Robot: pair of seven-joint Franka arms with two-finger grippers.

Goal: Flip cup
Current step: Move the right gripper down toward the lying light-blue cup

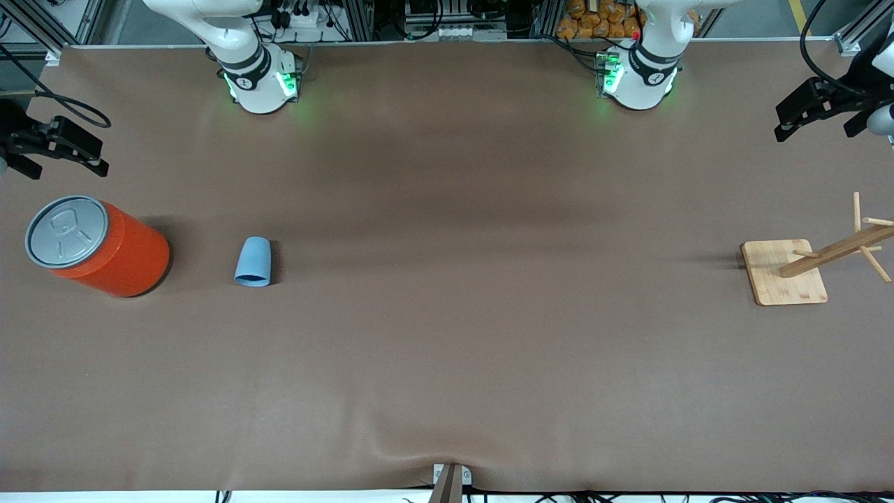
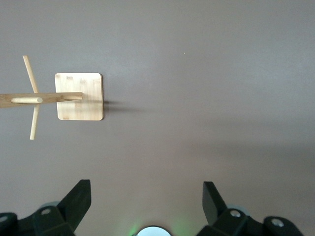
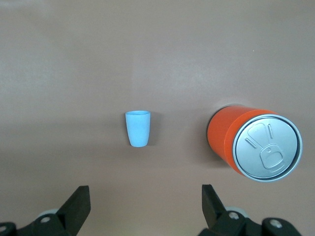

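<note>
Toward the right arm's end of the brown bench (image 1: 447, 349), one small light-blue cup (image 1: 253, 261) lies on its side, its long axis horizontal, beside one upright orange can (image 1: 105, 246) sealed by a grey pull-tab lid. Near the left arm's end stands one wooden peg rack (image 1: 803, 269) on a square base. The left arm waits while the right arm moves: the right gripper (image 1: 59, 143) is over the edge by the can, the left gripper (image 1: 814, 108) over the edge by the rack, each with jaws spread wide and holding nothing.

lt-blue cup (image 1: 253, 262) on its side nr can (image 1: 98, 244)
</note>
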